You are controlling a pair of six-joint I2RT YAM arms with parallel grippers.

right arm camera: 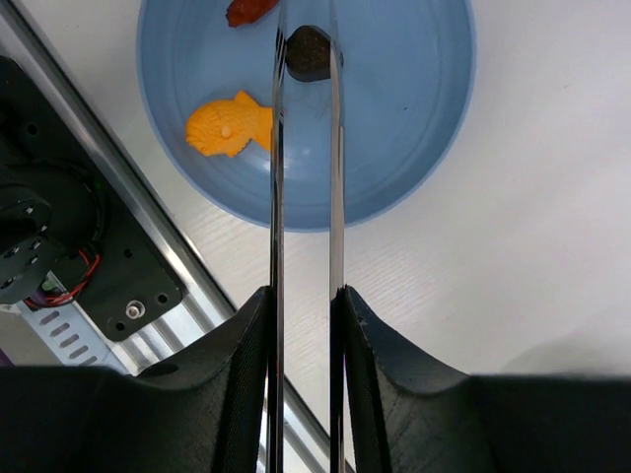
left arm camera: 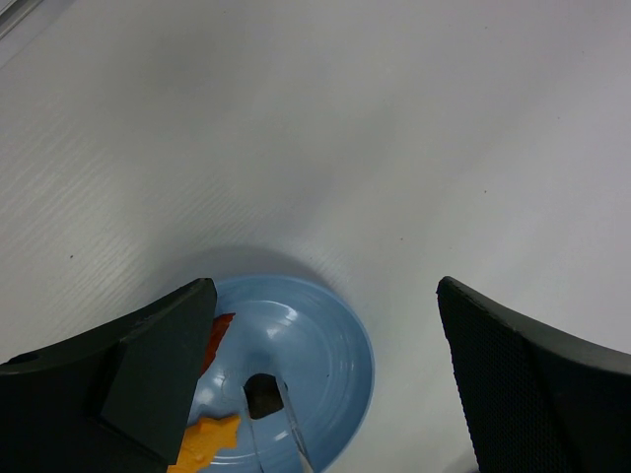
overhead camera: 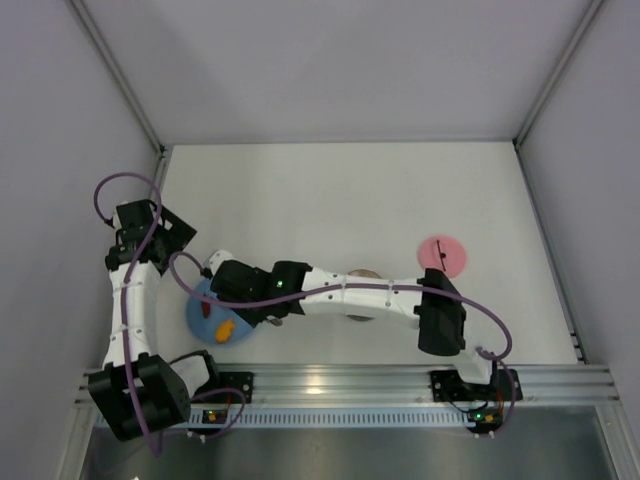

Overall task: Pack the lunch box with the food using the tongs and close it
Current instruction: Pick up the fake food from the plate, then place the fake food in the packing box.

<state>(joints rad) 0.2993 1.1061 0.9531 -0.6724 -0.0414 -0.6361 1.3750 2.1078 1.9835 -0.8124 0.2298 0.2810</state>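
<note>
My right gripper (right arm camera: 304, 296) is shut on the tongs (right arm camera: 278, 177), whose two silver arms run forward over a blue plate (right arm camera: 404, 168). The tong tips sit on either side of a dark brown food piece (right arm camera: 309, 51); whether it is lifted off the plate I cannot tell. An orange fish-shaped piece (right arm camera: 229, 126) and a red piece (right arm camera: 251, 10) also lie on the plate. The steel lunch box (overhead camera: 362, 272) is mostly hidden under the right arm. Its pink lid (overhead camera: 440, 254) lies to the right. My left gripper (left arm camera: 323, 286) hangs open above the plate's far edge.
The blue plate (overhead camera: 200, 318) lies near the front left, close to the metal rail (overhead camera: 340, 380) along the table's near edge. Grey walls enclose the table on three sides. The right arm (overhead camera: 360, 295) stretches leftward across the front of the table.
</note>
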